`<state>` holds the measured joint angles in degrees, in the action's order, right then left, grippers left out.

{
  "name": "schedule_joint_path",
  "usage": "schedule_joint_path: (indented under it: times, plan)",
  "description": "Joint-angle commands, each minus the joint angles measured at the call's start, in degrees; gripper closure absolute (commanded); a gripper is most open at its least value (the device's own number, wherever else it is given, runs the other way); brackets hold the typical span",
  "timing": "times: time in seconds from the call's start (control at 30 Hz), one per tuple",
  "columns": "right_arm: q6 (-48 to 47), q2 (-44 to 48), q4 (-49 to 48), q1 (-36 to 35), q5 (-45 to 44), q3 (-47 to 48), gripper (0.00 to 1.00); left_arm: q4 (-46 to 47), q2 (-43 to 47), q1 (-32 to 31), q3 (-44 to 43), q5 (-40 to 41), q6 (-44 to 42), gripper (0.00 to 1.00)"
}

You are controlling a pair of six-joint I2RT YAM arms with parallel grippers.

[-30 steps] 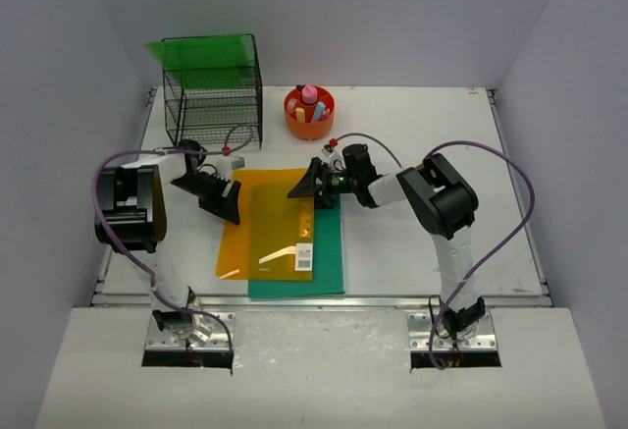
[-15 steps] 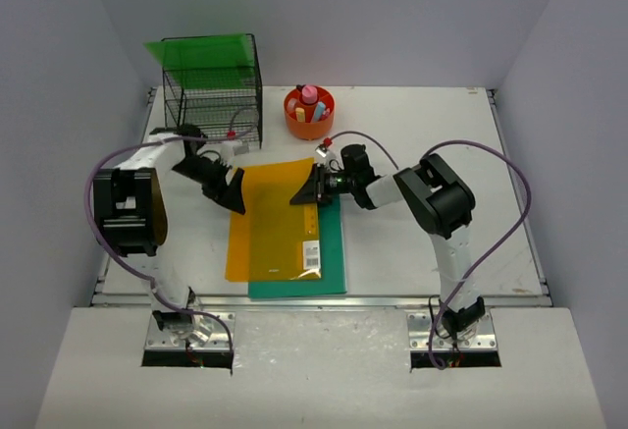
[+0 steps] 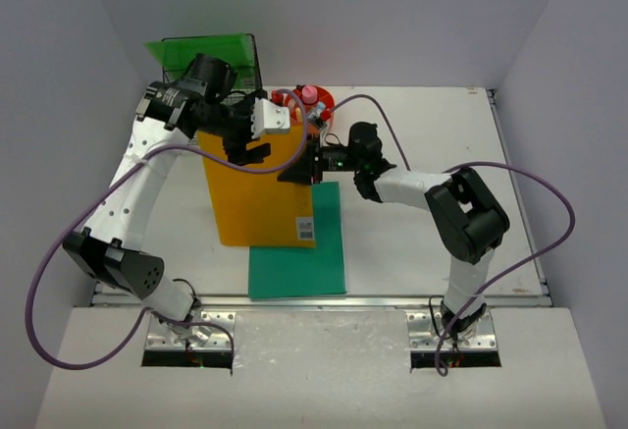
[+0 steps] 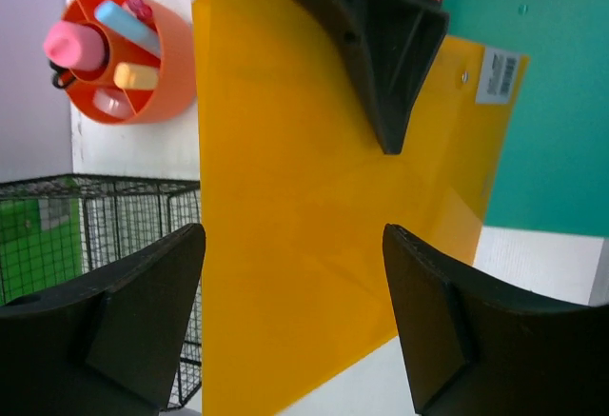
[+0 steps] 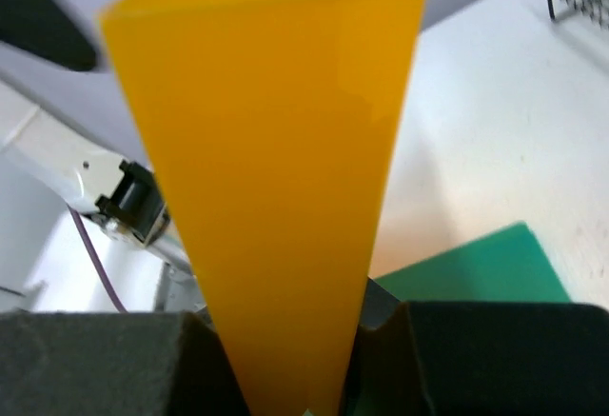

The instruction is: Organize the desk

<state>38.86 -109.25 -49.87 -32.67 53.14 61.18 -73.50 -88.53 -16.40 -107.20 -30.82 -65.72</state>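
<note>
One label (image 4: 498, 73) on folder (image 4: 314, 245), beyond right-wrist view.

Both arms are white tubular links joined by chunky black joint housings: the left arm (image 3: 130, 191) at the left of the top frame, the right arm (image 3: 461, 215) at centre right. A thin purple cable (image 3: 500, 165) trails along each. Screwed silver base plates (image 3: 157, 346) sit at the bottom edge. The left wrist frame shows matte black, wedge-shaped fingers (image 4: 124, 330).
</note>
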Motion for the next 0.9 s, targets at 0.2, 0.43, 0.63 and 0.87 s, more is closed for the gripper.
schedule_joint_path:
  times: [0.2, 0.43, 0.63, 0.87]
  plan:
    - [-29.98, 13.50, 1.87, -3.72, 3.76, -6.06, 1.00, -2.09, 4.06, -5.25, 8.58, 10.84, -11.68, 0.28]
    - [-36.88, 17.53, 2.22, -4.23, 1.86, -11.36, 1.00, -2.17, 4.30, -5.74, 7.29, 9.68, -8.82, 0.28]
    - [-43.36, 18.58, 0.66, -5.04, -0.55, -12.49, 1.00, -2.17, 5.23, -9.36, 11.79, 7.47, -2.92, 0.29]
    - [-50.35, 18.37, 5.50, -6.40, -1.70, -10.51, 1.00, -2.17, 2.75, -17.11, 15.21, 13.68, 5.19, 0.39]
